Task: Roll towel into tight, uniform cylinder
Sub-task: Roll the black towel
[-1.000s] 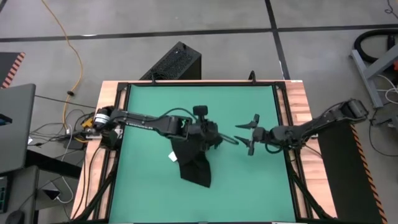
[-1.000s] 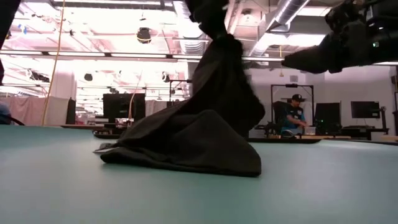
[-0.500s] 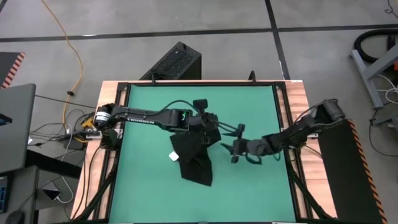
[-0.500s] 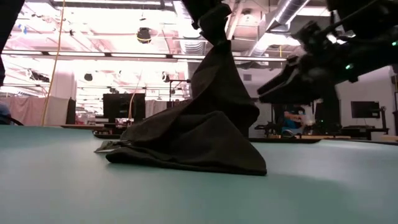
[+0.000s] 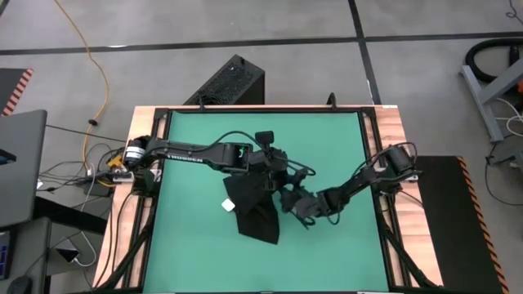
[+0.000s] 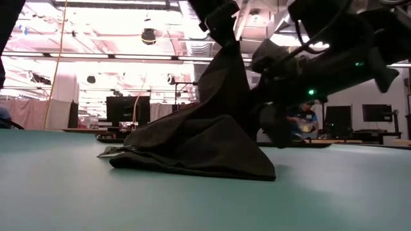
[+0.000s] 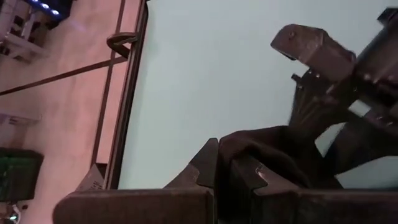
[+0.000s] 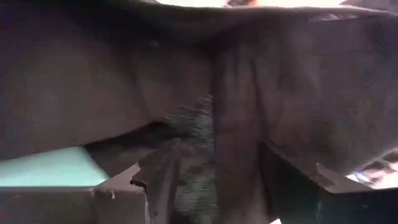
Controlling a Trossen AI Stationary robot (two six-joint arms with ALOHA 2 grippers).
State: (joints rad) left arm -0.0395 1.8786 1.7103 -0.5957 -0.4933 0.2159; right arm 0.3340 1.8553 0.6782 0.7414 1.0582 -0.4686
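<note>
Black towel [image 5: 253, 208] draped near the middle of the green mat [image 5: 196, 139] on the tabletop, one corner pulled up into a peak, the rest spread low with a small white tag [image 5: 228, 205] at the edge away from the right arm. Left hand [image 5: 274, 173] above the towel, clamped shut on that lifted corner and shifted slightly from a second ago. Right hand [image 5: 296, 204], fingers spread wide, now right against the towel's side below the peak; a second ago well apart from the towel and higher, since swung in and dropped low. Cloth fills the gap between its fingers [image 8: 160, 180] in the right wrist view, not gripped. Towel's shape on the mat barely changed.
</note>
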